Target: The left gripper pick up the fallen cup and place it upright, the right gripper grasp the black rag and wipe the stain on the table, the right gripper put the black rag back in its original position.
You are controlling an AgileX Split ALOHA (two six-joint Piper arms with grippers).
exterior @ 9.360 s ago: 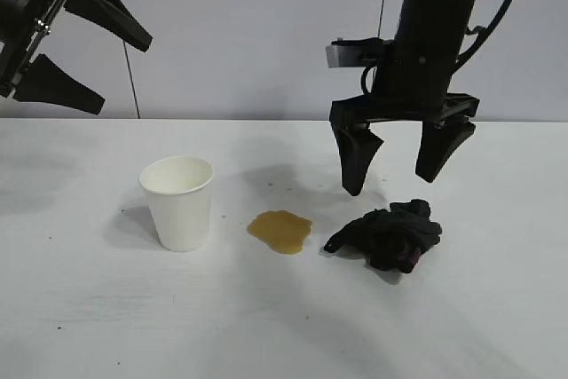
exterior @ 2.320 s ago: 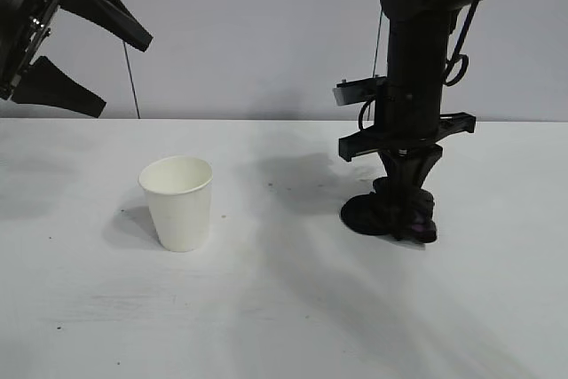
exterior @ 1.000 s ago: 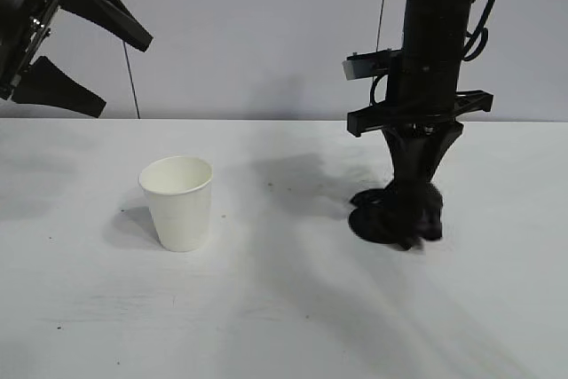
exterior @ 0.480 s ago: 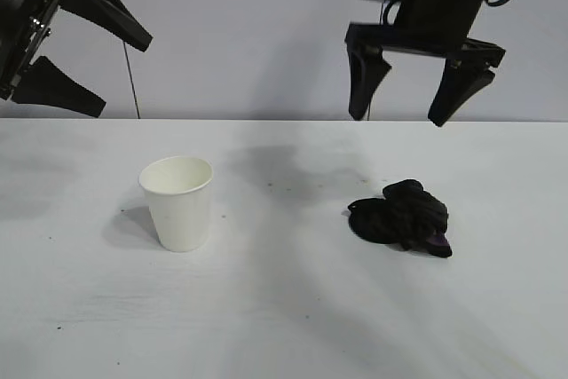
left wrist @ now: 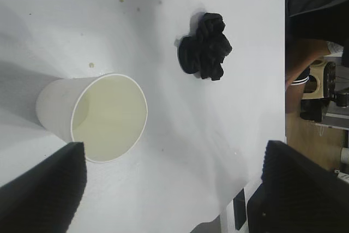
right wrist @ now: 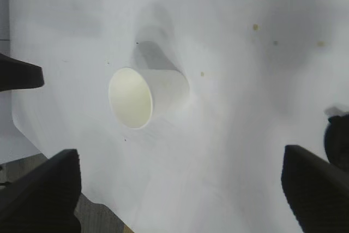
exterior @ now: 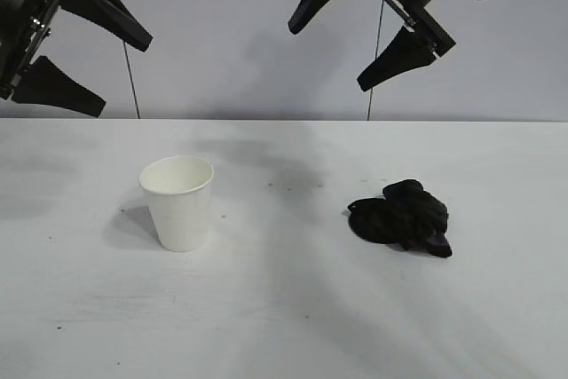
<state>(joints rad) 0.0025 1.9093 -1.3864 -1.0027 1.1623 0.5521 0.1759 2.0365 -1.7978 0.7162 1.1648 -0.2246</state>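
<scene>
The cup stands upright on the table, left of centre. The black rag lies bunched on the right side, well apart from it, nothing touching it. The right gripper hangs high above, fingers spread wide and empty. The left gripper sits parked upper left, fingers spread too.

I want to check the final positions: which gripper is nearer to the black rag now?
Right. The right gripper hangs open, high above the table and slightly left of the black rag. The left gripper, also open, is parked far off at the exterior view's upper left, beyond the cup.
</scene>
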